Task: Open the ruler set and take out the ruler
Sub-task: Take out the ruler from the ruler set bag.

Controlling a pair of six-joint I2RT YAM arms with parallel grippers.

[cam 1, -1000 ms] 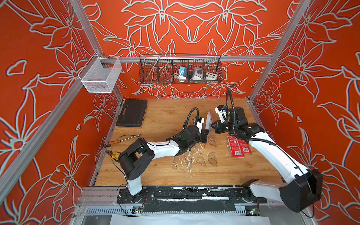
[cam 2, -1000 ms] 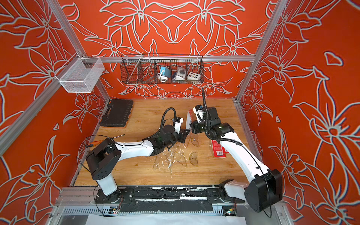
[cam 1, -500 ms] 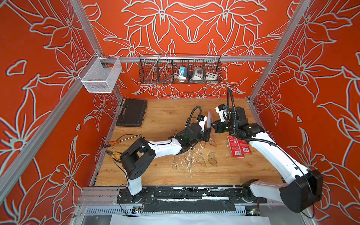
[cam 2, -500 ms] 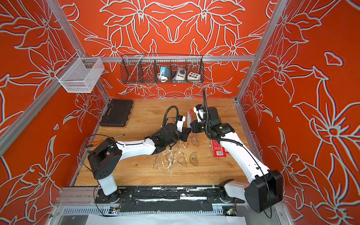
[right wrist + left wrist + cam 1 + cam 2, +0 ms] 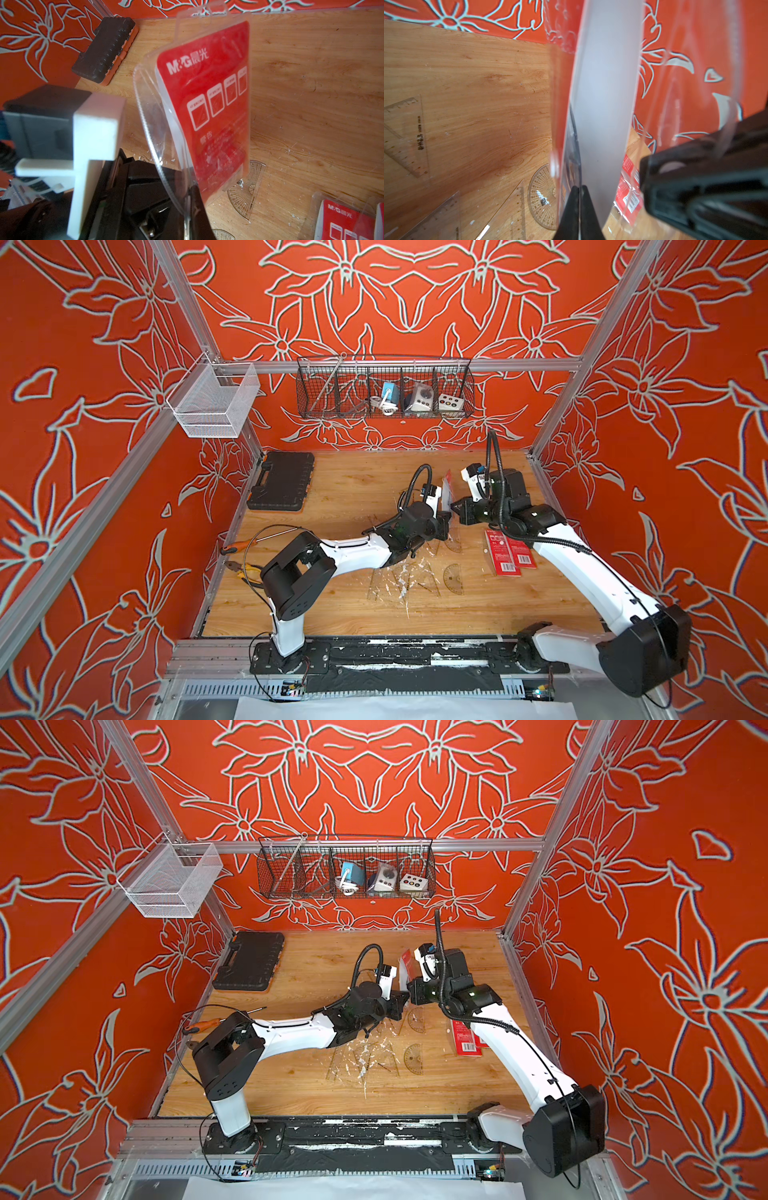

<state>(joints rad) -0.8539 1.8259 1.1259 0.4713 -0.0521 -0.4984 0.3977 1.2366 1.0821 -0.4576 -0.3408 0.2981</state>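
Note:
The ruler set (image 5: 447, 488) (image 5: 404, 968), a clear plastic pack with a red card (image 5: 216, 99), stands upright above mid-table between both arms. My left gripper (image 5: 446, 517) (image 5: 402, 1000) (image 5: 579, 188) is shut on the pack's lower edge beside the card's white back (image 5: 604, 99). From the opposite side, my right gripper (image 5: 456, 510) (image 5: 411, 992) (image 5: 190, 188) is shut on the clear front sheet (image 5: 151, 135), which bows away from the card. A ruler inside the pack cannot be made out.
Loose clear set squares (image 5: 399, 583) and two protractors (image 5: 453, 578) (image 5: 454, 545) lie on the wood below the arms. Two more red packs (image 5: 509, 556) lie to the right. A black tool case (image 5: 282, 481) sits back left, a screwdriver (image 5: 237, 548) by the left edge.
My left gripper has edged slightly right and back, closer to the right gripper, with the pack between them. Both grips have held.

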